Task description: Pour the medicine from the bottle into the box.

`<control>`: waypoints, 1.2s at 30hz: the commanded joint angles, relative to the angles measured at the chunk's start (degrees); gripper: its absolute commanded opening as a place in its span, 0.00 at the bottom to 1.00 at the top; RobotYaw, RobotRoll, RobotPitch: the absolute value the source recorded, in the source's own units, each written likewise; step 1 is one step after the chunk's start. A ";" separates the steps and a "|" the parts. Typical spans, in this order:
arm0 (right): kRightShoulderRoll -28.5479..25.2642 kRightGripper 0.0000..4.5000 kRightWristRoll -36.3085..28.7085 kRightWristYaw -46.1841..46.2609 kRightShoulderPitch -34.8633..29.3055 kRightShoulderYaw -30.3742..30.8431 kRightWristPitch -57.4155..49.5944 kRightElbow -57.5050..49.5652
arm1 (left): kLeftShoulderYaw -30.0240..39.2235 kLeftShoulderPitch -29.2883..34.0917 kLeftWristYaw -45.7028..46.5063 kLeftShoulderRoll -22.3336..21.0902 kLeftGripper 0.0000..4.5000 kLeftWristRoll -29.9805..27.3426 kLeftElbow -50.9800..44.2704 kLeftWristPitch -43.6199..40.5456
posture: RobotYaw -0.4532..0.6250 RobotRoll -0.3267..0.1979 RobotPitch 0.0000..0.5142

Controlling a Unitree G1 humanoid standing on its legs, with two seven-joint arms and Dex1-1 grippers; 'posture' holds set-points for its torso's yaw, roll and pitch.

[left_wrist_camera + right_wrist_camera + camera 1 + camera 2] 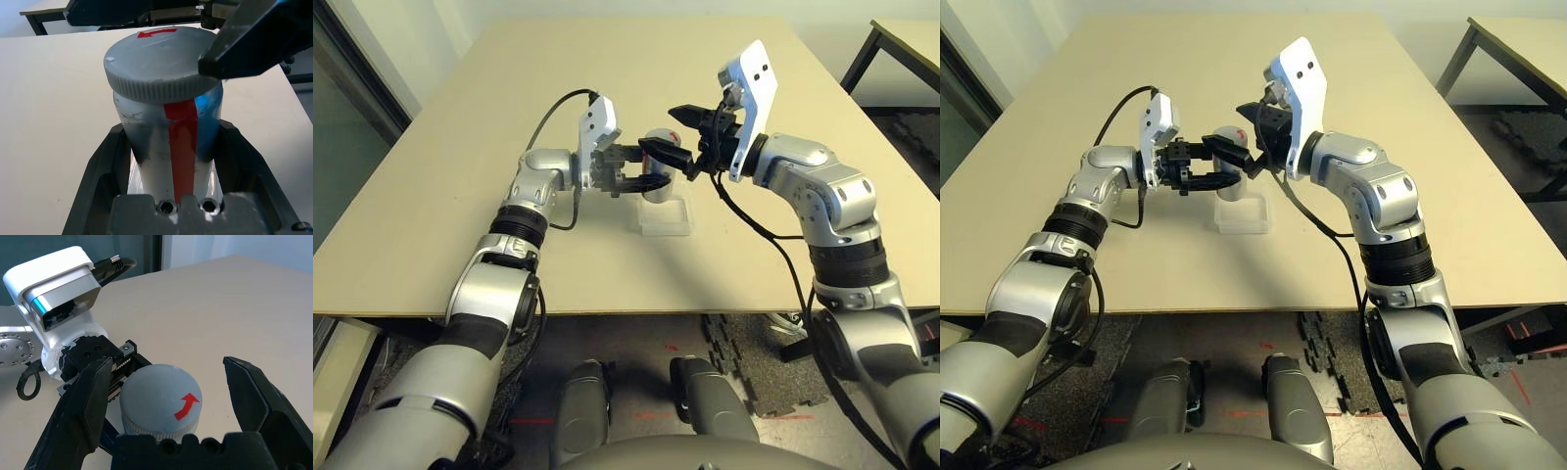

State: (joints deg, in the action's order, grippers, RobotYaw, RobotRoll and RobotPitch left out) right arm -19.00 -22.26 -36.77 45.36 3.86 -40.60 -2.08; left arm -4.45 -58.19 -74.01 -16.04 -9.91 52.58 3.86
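- The table (460,176) is a wide pale tan top; the two silver arms reach over it and meet near its middle
- The right gripper (168,396) comes at the bottle from the robot's right, its two black fingers (80,406) spread wide, one on each side of the cap and neither touching it
- The left gripper (168,161) comes in from the robot's left and is clamped on the bottle's body, a finger pressed to each side below the cap
- The bottle (166,132) stands upright in that grip, silver-grey with a red stripe down its label, held over the far-left part of the box
- The box (666,217) is clear and shallow, flat on the table right under and just in front of the bottle
- The cap (161,404) is round, grey, ribbed at the rim, on the bottle, with a red arrow on top
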 commanded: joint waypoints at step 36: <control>-11.40 1.00 -4.48 0.35 -7.80 -9.97 -4.62 -3.75 | 0.24 -0.19 -0.56 -0.38 0.59 0.29 -0.33 0.32 | 0.24 0.62 0.16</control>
State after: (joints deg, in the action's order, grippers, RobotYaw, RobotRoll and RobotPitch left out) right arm -30.01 -26.01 -36.37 38.30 -5.42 -44.43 -5.49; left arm -4.35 -58.15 -74.09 -16.27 -9.91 52.56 3.88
